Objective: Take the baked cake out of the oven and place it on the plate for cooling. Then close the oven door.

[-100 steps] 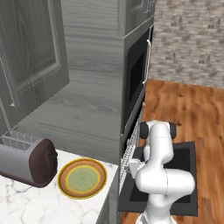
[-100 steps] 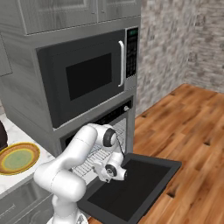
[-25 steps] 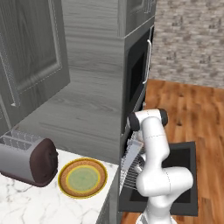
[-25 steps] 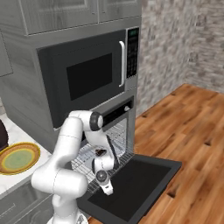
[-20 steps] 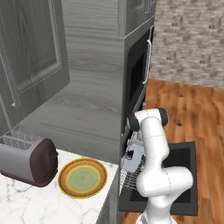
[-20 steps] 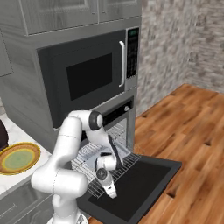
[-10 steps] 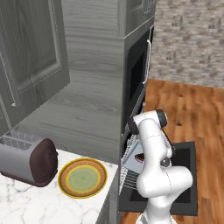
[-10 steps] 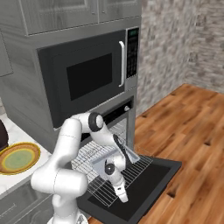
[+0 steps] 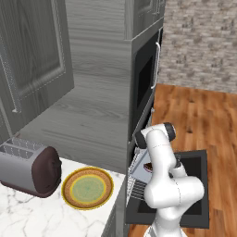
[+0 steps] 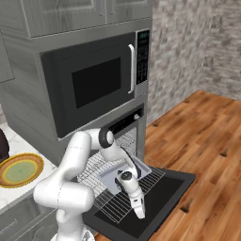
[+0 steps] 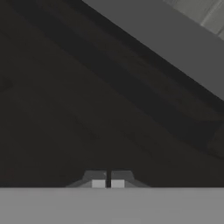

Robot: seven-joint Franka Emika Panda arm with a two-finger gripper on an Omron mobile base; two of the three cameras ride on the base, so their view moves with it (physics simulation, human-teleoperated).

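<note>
Behind the hand stands the black oven, built in under the microwave, with its wire rack drawn out over the lowered oven door. That door lies flat and open beneath the hand, and in the hand view its dark panel spreads just ahead of the fingertips.

Well off to the hand's left, up on the marble desk, the toaster sits beside the yellow-rimmed plate, whose green centre carries nothing.

Up and behind the hand, a grey baking tray rests on the pulled-out rack. On it, in the left base view, lies the baked cake, a small dark wedge partly hidden by the arm.

Smallest of all, the hand's two fingertips are pressed together with nothing between them, hanging low over the front of the door.

By my reading the oven has been opened and the rack extended, but the cake is not yet lifted. Grasping it, carrying it to the plate and shutting the door all remain.
</note>
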